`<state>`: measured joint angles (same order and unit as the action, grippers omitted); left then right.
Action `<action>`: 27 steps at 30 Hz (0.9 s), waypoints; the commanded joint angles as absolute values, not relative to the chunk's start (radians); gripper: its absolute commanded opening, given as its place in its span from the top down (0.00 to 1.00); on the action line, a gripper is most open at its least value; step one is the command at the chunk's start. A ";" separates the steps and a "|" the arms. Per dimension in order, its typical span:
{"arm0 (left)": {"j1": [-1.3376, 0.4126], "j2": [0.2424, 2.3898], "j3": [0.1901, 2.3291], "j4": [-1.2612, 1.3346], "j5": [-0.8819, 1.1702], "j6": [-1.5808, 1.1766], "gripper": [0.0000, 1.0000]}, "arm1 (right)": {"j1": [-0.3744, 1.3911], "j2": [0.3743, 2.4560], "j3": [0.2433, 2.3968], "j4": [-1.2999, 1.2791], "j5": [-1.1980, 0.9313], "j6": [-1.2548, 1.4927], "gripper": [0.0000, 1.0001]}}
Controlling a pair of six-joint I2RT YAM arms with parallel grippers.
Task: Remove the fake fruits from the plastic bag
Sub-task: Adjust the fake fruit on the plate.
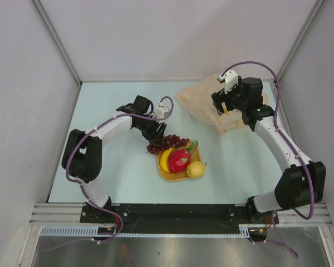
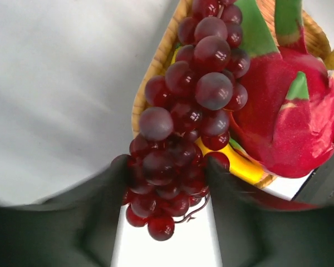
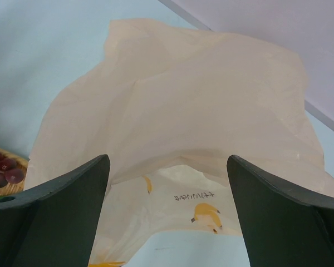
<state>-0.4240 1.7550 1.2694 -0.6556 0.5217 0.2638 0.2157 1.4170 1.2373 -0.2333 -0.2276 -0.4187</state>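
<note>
grapes (image 2: 183, 139) are pinched at their near end in your left gripper (image 2: 167, 189), bunch running straight away from the jaws across the tray (image 2: 150, 72) rim toward the other fake fruits (image 1: 181, 161). right gripper (image 3: 167, 183) hangs spread wide over the plastic bag (image 3: 200, 100), well apart.

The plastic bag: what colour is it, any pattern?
Pale peach plastic bag, with small yellow prints; clearest in right wrist view.

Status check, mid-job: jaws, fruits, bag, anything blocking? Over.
Left gripper jaws closed on grapes at tray edge. Right gripper jaws open above plastic bag. Other fruits in tray. Nothing blocking seen.
</note>
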 commanded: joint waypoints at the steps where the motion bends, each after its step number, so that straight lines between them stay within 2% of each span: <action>1: -0.425 1.773 1.308 -0.661 0.572 0.298 0.54 | 0.210 1.390 1.232 -0.207 -0.245 -0.403 0.09; 2: -0.425 1.773 1.310 -0.666 0.583 0.301 0.62 | 0.210 1.390 1.230 -0.207 -0.247 -0.403 0.09; 3: -0.423 1.773 1.312 -0.664 0.592 0.301 0.76 | 0.209 1.388 1.229 -0.204 -0.245 -0.403 0.09; 6: -0.423 1.747 1.309 -0.653 0.598 0.296 1.00 | 0.210 1.391 1.227 -0.204 -0.245 -0.405 0.08; 14: -0.420 1.683 1.351 -0.653 0.627 0.281 1.00 | 0.210 1.394 1.224 -0.195 -0.249 -0.402 0.08; 27: -0.420 1.746 1.330 -0.672 0.634 0.262 1.00 | 0.209 1.391 1.221 -0.201 -0.250 -0.400 0.08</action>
